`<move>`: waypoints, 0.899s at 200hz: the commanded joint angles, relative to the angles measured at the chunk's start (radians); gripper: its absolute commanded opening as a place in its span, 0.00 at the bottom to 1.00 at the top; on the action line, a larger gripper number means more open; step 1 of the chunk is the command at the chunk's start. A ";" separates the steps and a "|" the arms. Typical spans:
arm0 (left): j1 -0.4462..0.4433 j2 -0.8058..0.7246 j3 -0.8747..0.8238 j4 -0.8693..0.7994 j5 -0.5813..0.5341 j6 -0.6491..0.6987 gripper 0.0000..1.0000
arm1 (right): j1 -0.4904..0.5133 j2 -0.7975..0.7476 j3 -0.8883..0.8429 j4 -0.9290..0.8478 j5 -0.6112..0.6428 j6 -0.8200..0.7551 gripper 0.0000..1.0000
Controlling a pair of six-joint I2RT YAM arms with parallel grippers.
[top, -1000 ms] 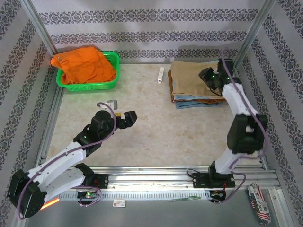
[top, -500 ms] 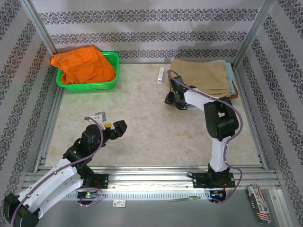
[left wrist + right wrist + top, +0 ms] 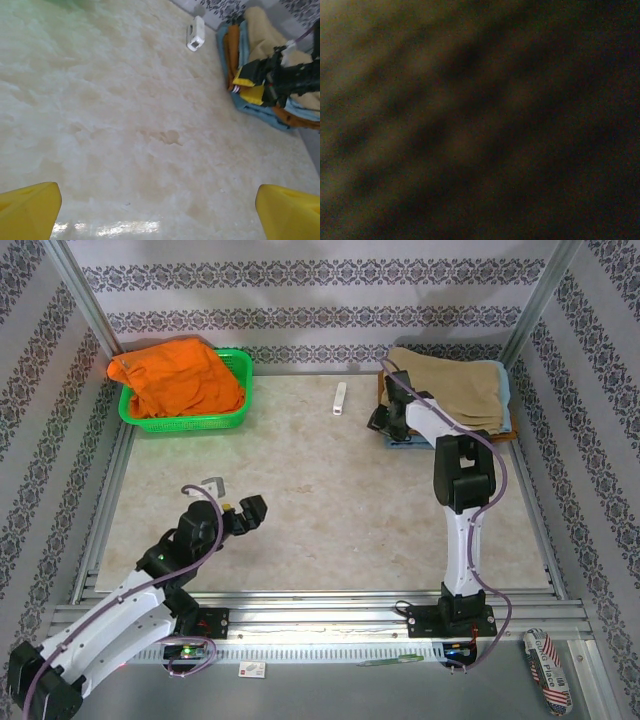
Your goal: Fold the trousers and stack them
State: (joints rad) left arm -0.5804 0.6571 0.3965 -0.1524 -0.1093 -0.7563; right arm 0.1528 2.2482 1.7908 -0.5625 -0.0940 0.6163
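Khaki trousers (image 3: 455, 390) lie folded atop the cloth stack (image 3: 265, 115) at the table's (image 3: 320, 490) far right corner. The right gripper (image 3: 387, 420) sits at the stack's left edge, likely squaring it, though I cannot tell whether it pinches cloth. The left gripper (image 3: 247, 511) hangs spread wide, well clear.

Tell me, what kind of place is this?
Probably a robot training lab, not a home: a left arm and right arm bolted to a metal rail, a framed-in table, and practice laundry, folded trousers and a green basket.
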 commanded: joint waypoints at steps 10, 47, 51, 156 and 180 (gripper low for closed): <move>0.007 0.066 0.046 0.067 0.014 0.039 1.00 | -0.067 0.022 0.000 -0.092 -0.002 -0.043 0.50; 0.007 0.130 0.077 0.099 0.020 0.063 1.00 | -0.057 -0.055 -0.033 -0.105 -0.058 -0.114 0.51; 0.007 0.136 0.083 0.099 0.021 0.068 1.00 | -0.055 -0.071 -0.042 -0.101 -0.062 -0.115 0.51; 0.007 0.118 0.429 -0.343 -0.295 0.212 1.00 | 0.139 -1.060 -0.765 0.325 -0.173 -0.195 0.98; 0.008 0.083 0.388 -0.340 -0.435 0.238 1.00 | 0.181 -1.196 -0.810 0.301 -0.152 -0.272 0.98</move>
State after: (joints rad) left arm -0.5804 0.7685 0.8104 -0.3752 -0.3466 -0.5755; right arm 0.3096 1.1267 1.0393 -0.3107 -0.2718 0.4435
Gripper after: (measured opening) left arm 0.997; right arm 0.976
